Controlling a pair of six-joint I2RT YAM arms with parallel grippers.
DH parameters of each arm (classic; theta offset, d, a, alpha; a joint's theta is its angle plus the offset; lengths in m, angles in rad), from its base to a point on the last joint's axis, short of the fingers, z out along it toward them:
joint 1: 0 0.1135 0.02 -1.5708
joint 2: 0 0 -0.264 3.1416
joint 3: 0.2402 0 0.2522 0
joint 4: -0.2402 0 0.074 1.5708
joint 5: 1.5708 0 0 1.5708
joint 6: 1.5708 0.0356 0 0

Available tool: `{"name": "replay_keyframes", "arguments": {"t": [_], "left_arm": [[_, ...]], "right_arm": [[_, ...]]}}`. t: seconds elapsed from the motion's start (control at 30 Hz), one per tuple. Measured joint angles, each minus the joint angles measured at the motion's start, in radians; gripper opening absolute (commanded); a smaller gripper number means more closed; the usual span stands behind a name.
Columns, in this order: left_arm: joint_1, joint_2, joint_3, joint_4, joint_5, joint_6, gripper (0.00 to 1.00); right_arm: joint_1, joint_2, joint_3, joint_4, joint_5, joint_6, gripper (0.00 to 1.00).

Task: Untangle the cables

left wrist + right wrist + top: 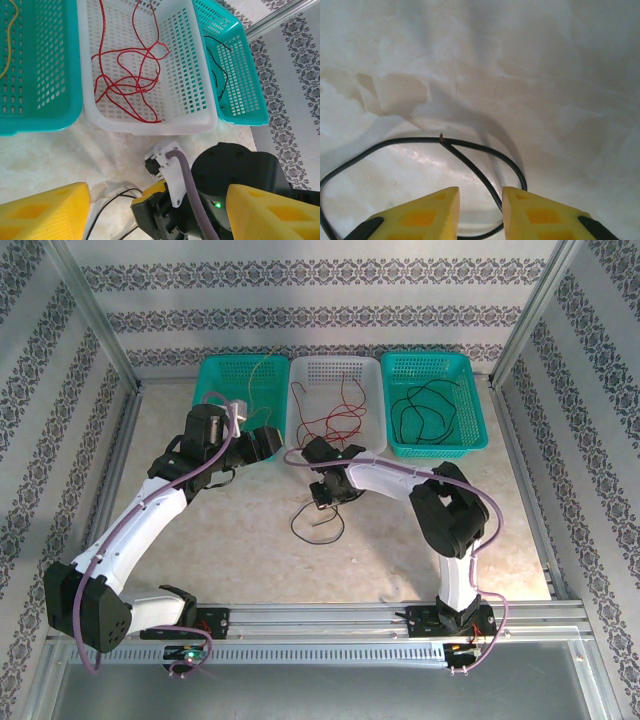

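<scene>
A loose black cable (318,525) lies looped on the table in front of the baskets. My right gripper (325,500) points down at it. In the right wrist view its yellow fingers (435,210) stand a little apart, open, with one strand of the black cable (470,165) running into the gap (481,194). My left gripper (274,443) hovers near the white basket, wide open and holding nothing (159,192). Red cables (130,85) lie in the white basket (372,380), a yellow one (258,375) in the left teal basket, and another black one (425,410) in the right teal basket.
Three baskets stand side by side along the back edge: teal (210,375), white, teal (475,390). The right arm's wrist and purple hose (192,190) sit in front of my left gripper. Metal frame posts (95,315) flank the table.
</scene>
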Motion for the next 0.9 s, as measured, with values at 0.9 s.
{"name": "replay_keyframes", "arguments": {"t": [0.9], "left_arm": [[0.006, -0.011, 0.0, -0.001, 0.0, 0.018, 0.73]], "right_arm": [[0.0, -0.126, -0.004, -0.031, 0.015, -0.021, 0.0]]}}
